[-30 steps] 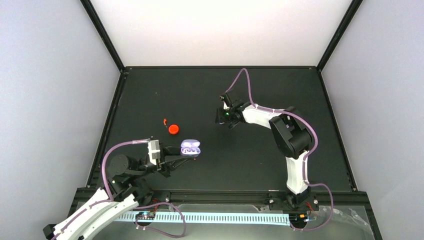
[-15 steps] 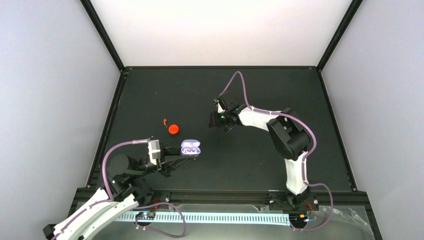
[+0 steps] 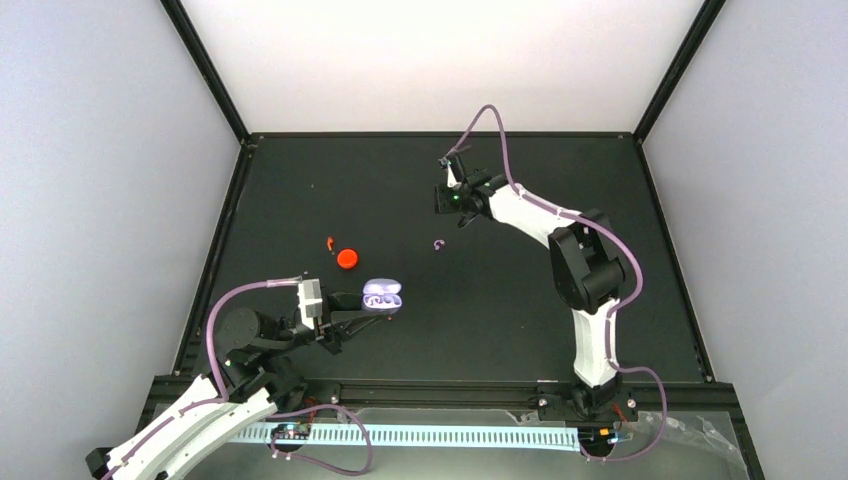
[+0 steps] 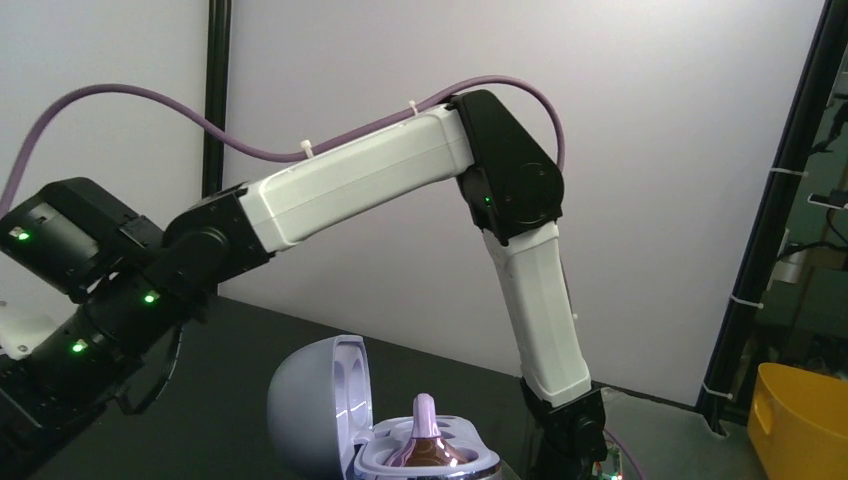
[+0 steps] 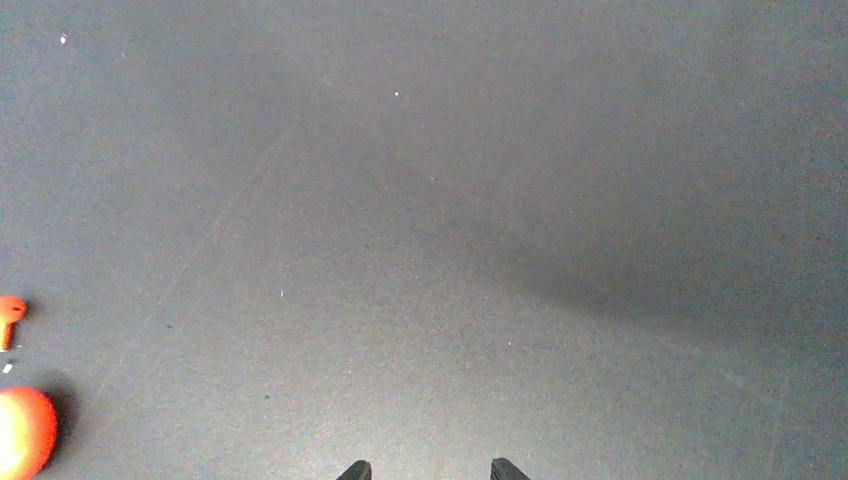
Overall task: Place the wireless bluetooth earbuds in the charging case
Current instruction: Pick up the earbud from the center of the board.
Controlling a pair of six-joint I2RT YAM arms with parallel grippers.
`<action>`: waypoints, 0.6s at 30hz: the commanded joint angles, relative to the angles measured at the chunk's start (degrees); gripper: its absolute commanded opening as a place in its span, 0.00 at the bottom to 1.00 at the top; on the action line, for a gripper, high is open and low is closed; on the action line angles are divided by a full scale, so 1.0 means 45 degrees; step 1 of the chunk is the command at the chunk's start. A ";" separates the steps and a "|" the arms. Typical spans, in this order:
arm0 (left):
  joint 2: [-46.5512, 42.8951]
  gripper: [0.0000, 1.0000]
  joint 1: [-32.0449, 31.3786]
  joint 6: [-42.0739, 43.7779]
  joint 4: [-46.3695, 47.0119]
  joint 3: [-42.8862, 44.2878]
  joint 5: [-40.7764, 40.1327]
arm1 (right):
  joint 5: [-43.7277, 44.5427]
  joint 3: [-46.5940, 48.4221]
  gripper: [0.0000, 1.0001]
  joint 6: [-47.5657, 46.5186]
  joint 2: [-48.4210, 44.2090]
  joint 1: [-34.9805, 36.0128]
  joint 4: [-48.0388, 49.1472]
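Top external – where's the loose lavender bud (image 3: 438,244)?
– On surface (image 3: 500,320), beyond & right of lavender case (image 3: 381,297). 2nd bud (image 4: 424,440) sits in that case, lid up. Red bud (image 3: 330,242), red case (image 3: 347,258): beyond-left of it.
– Jaws?
– Left gripper (image 3: 358,308) clamped on lavender case. Right gripper (image 3: 447,200), far beyond case: jaws partly apart, nothing btwn.
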 commanded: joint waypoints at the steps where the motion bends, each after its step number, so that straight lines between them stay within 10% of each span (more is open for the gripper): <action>1: 0.0104 0.02 0.0049 0.0086 0.0166 0.0296 -0.0114 | 0.0417 0.0901 0.29 -0.0987 0.0999 0.0133 -0.1289; 18: 0.0060 0.02 0.0039 0.0116 0.0146 0.0269 -0.0087 | -0.0032 0.0849 0.29 -0.1295 0.1586 0.0240 -0.2110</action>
